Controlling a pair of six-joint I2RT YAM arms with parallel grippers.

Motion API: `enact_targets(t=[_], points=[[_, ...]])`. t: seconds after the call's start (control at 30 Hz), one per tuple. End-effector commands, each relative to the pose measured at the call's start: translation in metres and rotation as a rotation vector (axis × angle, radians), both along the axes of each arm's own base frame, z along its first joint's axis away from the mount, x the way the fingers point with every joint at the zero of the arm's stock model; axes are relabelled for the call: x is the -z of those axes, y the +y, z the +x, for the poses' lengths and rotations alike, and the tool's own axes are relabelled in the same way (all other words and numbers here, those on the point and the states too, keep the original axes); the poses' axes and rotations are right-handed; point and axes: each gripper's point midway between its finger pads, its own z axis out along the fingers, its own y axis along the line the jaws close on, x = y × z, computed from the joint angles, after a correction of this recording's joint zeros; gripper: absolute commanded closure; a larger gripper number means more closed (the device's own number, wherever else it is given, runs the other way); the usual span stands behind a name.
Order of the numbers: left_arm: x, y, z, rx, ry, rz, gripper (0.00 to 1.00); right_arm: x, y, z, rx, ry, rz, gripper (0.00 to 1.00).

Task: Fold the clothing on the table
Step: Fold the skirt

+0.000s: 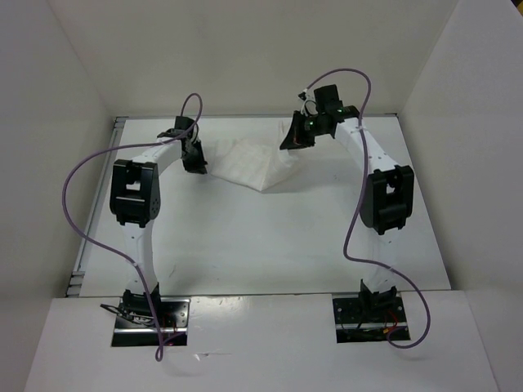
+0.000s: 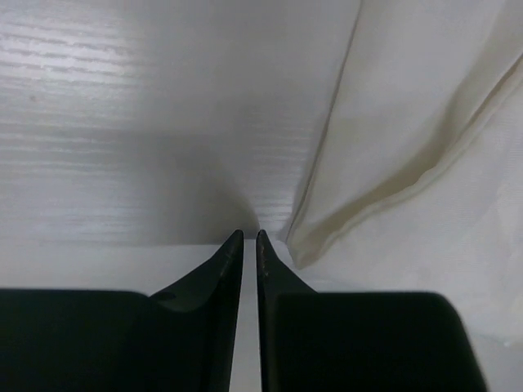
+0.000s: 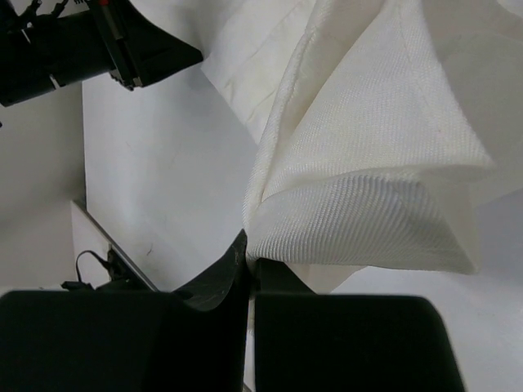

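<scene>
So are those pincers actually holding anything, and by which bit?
The right pincer pinches the clothing by a folded edge. The left pincer holds nothing; the clothing's hem lies just beside it.

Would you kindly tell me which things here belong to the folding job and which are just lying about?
Belong to the job: clothing, table, left claw, right claw.
Just lying about: purple cables, black base plates, metal rail.

The near half of the table (image 1: 270, 245) lay open before me; the clothing (image 1: 253, 167) sat heaped across the far middle, and upright walls (image 1: 482, 163) closed in both sides
</scene>
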Motion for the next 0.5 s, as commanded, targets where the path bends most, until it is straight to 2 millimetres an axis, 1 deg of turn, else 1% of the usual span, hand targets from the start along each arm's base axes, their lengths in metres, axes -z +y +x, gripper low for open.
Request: enact_targets(t=[0.0, 0.03, 0.07, 0.1, 0.13, 0.17, 0.2, 0.23, 0.27, 0.3, 0.33, 0.37, 0.4, 0.43, 0.47], points=[[0.014, -0.013, 0.0, 0.03, 0.011, -0.025, 0.82, -0.017, 0.017, 0.003, -0.046, -0.045, -0.008, 1.0], [0.012, -0.019, 0.001, 0.045, 0.004, -0.052, 0.82, -0.016, 0.016, 0.006, -0.039, -0.045, -0.016, 1.0], [0.017, -0.028, -0.002, 0.055, 0.019, -0.068, 0.82, -0.007, 0.022, 0.005, -0.052, -0.021, -0.022, 1.0], [0.02, -0.03, -0.004, 0.06, 0.023, -0.077, 0.82, -0.016, 0.028, 0.009, -0.067, -0.051, -0.02, 1.0], [0.019, -0.037, -0.003, 0.068, 0.014, -0.09, 0.82, -0.014, 0.028, 0.01, -0.068, -0.034, -0.025, 1.0], [0.022, -0.044, -0.009, 0.084, 0.028, -0.097, 0.82, -0.013, 0.037, 0.018, -0.086, -0.05, -0.026, 1.0], [0.023, -0.047, -0.009, 0.091, 0.026, -0.111, 0.82, -0.013, 0.046, 0.018, -0.102, -0.049, -0.026, 1.0], [0.025, -0.054, -0.015, 0.1, 0.042, -0.132, 0.82, -0.012, 0.052, 0.026, -0.109, -0.054, -0.039, 1.0], [0.025, -0.055, -0.013, 0.101, 0.033, -0.133, 0.82, -0.011, 0.058, 0.028, -0.127, -0.06, -0.044, 1.0], [0.024, -0.062, -0.015, 0.117, 0.035, -0.143, 0.82, -0.009, 0.062, 0.033, -0.12, -0.064, -0.062, 1.0], [0.027, -0.061, -0.018, 0.116, 0.045, -0.142, 0.82, -0.014, 0.069, 0.039, -0.123, -0.094, -0.061, 1.0], [0.027, -0.069, -0.021, 0.133, 0.048, -0.154, 0.82, -0.005, 0.076, 0.039, -0.122, -0.077, -0.055, 1.0], [0.029, -0.07, -0.025, 0.138, 0.061, -0.163, 0.82, -0.007, 0.08, 0.039, -0.139, -0.078, -0.034, 1.0], [0.028, -0.07, -0.028, 0.13, 0.066, -0.167, 0.82, -0.008, 0.089, 0.038, -0.149, -0.083, -0.018, 1.0], [0.024, -0.077, -0.03, 0.148, 0.055, -0.179, 0.82, 0.004, 0.09, 0.039, -0.15, -0.062, -0.024, 1.0]])
